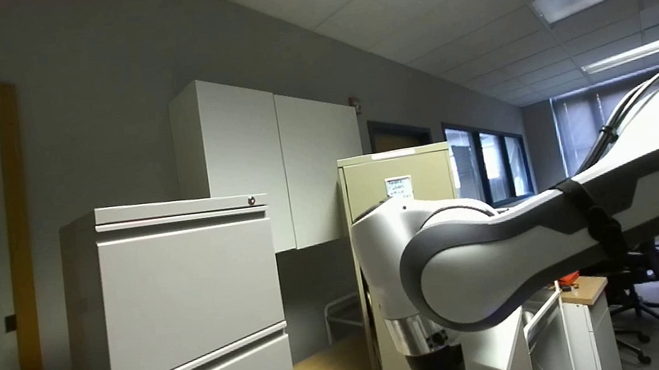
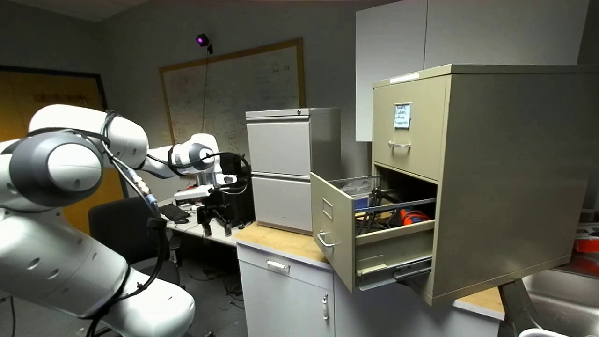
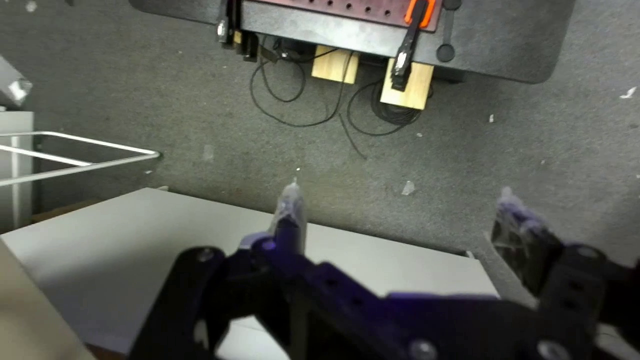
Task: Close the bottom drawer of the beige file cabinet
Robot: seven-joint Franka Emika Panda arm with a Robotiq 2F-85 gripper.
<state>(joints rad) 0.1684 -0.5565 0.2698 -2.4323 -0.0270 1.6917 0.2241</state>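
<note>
Two fingers (image 3: 522,242) spread apart; bottom drawer (image 2: 342,229) extended.
Beige file cabinet (image 2: 505,173): flat-sided metal; bottom drawer, right of fingers in an exterior view, contains translucent plastic (image 2: 356,187), orange item (image 2: 412,216).

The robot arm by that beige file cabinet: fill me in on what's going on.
The robot arm is here to close the bottom drawer of the beige file cabinet. That drawer is pulled out, with something orange showing inside, while the top drawer is shut. At this moment the arm is handling nothing: its fingers are spread and empty, hanging in the air and not touching the drawer. The closing is yet to be done.
</note>
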